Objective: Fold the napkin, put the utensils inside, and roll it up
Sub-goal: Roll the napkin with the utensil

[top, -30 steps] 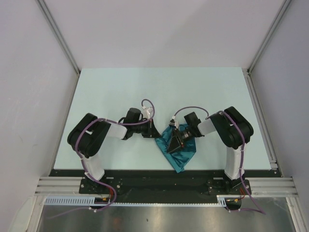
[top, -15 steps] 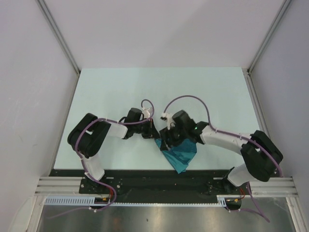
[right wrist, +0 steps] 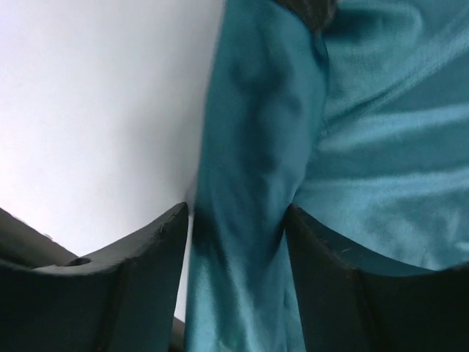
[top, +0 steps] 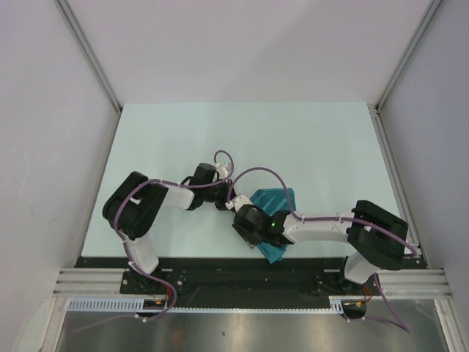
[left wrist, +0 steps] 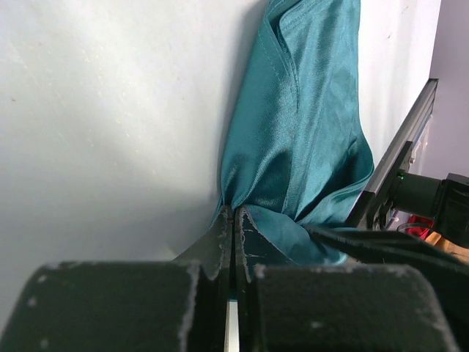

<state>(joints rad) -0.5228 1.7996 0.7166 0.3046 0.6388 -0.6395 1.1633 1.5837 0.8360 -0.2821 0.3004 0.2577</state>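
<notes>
Left gripper (left wrist: 233,218): jaws closed tight, fingertips meeting on a gathered corner of the napkin (top: 276,199). In the left wrist view, creases in the teal cloth run out from that pinch point and the fabric rises away from the tips in a tall, loose fold against the pale table (top: 183,139).

Right gripper (right wrist: 236,213): jaws stand wide apart. A raised ridge of the cloth runs between the two fingers (right wrist: 146,257) and fills most of the gap. Whether the pads press on that ridge cannot be told from the right wrist view.

Position of the napkin: near the middle of the table, close to its near edge, just right of the left gripper. It is bunched and creased, not flat. The right arm reaches in low from the right side and lies across the cloth, so the overhead view shows it in two parts: a broader teal patch on the far side of the arm and a smaller pointed piece on the near side, close to the table edge. The two grippers sit close together at the cloth's left end.

Gold cutlery cannot be made out in any view.
</notes>
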